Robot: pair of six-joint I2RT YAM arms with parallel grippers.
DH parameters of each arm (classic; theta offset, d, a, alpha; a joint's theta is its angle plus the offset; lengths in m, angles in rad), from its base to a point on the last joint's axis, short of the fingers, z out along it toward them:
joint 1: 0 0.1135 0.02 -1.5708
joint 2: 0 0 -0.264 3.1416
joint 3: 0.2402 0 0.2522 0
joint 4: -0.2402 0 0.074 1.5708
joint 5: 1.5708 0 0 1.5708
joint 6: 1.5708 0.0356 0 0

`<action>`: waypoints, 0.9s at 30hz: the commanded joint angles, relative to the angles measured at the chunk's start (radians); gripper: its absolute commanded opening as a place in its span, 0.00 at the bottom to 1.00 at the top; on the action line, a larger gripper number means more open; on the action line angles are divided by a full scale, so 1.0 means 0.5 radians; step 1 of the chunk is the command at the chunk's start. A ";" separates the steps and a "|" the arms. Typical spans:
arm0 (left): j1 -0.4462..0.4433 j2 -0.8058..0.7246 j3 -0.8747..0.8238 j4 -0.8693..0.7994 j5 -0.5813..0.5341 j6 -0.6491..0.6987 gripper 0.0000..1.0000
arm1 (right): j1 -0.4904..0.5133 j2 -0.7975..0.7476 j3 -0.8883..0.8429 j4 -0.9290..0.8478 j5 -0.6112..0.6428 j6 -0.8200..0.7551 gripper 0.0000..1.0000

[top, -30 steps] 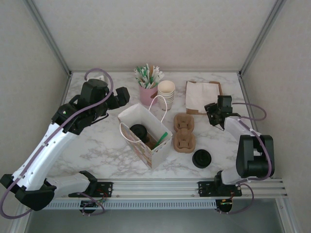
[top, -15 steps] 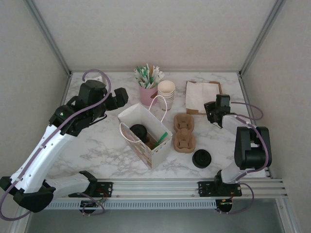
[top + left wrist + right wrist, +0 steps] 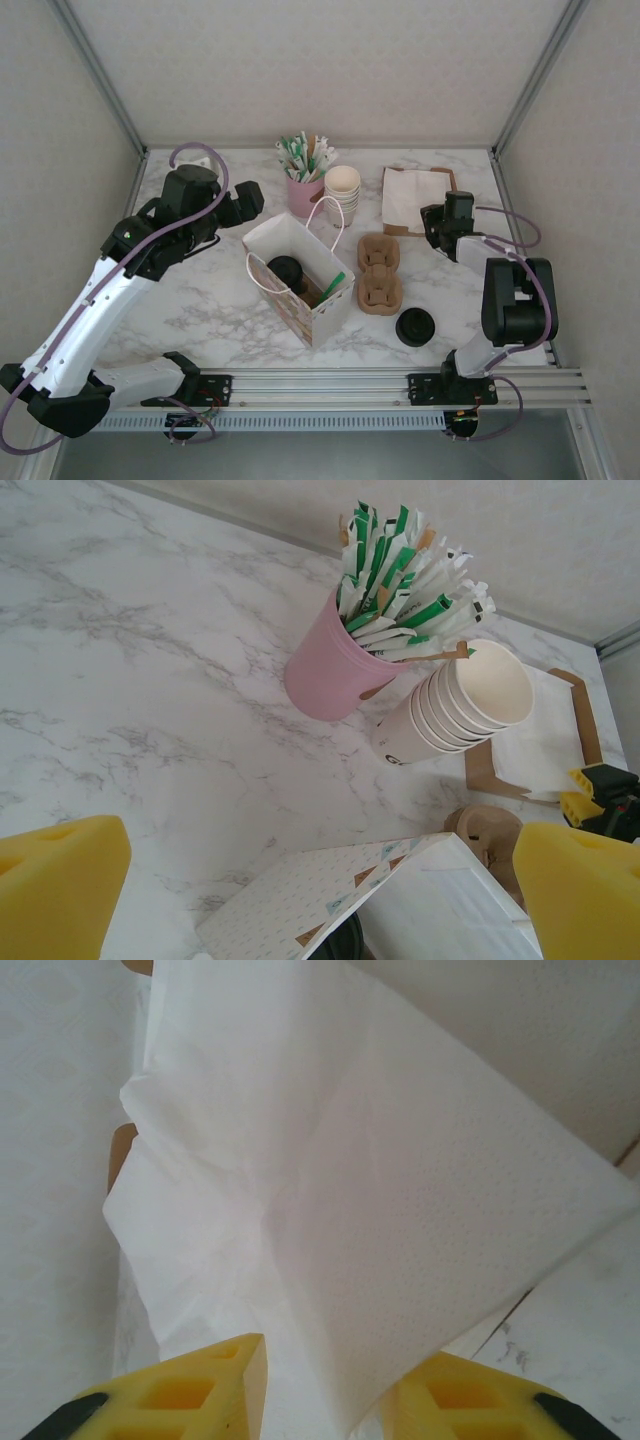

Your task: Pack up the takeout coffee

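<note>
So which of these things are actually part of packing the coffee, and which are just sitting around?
In the job: lidded coffee cup, inside the paper bag; probably the napkin at the right gripper.
Lying about: pink straw cup, stacked empty cups, cardboard carriers, loose black lid.

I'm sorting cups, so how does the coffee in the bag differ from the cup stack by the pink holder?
The takeout coffee is black-lidded; the cup stack is open-topped. The takeout coffee is one cup inside the paper bag; the cup stack is several nested cups on the table.
</note>
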 commanded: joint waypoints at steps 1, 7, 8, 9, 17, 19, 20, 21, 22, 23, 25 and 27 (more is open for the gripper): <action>0.011 -0.009 0.046 -0.028 -0.039 0.024 0.98 | -0.014 0.064 0.028 0.082 0.011 0.042 0.35; 0.010 -0.009 0.059 -0.028 -0.030 0.025 0.98 | -0.012 0.102 0.037 0.125 0.017 0.049 0.30; 0.011 -0.008 0.061 -0.028 -0.028 0.028 0.98 | -0.013 0.092 0.038 0.127 0.022 0.041 0.27; 0.011 -0.008 0.065 -0.029 -0.027 0.034 0.98 | -0.015 0.078 0.040 0.127 0.029 0.022 0.23; 0.011 -0.016 0.111 -0.016 0.056 0.153 0.94 | -0.012 -0.181 0.126 -0.005 0.044 -0.309 0.00; 0.008 -0.020 0.132 -0.005 0.112 0.224 0.93 | -0.012 -0.289 0.159 -0.014 -0.007 -0.476 0.00; 0.009 -0.021 0.149 0.000 0.149 0.269 0.93 | -0.012 -0.347 0.182 -0.011 -0.064 -0.583 0.00; 0.011 -0.021 0.161 0.007 0.197 0.323 0.93 | -0.012 -0.410 0.217 -0.029 -0.151 -0.702 0.00; 0.008 -0.017 0.175 0.012 0.237 0.363 0.93 | -0.013 -0.460 0.252 -0.048 -0.233 -0.800 0.00; 0.008 -0.014 0.198 0.012 0.280 0.417 0.93 | -0.012 -0.513 0.297 -0.070 -0.350 -0.921 0.00; 0.002 -0.006 0.247 0.013 0.359 0.514 0.93 | -0.009 -0.598 0.386 -0.119 -0.557 -1.099 0.00; -0.003 -0.004 0.287 0.024 0.407 0.604 0.93 | -0.001 -0.677 0.505 -0.213 -0.750 -1.253 0.00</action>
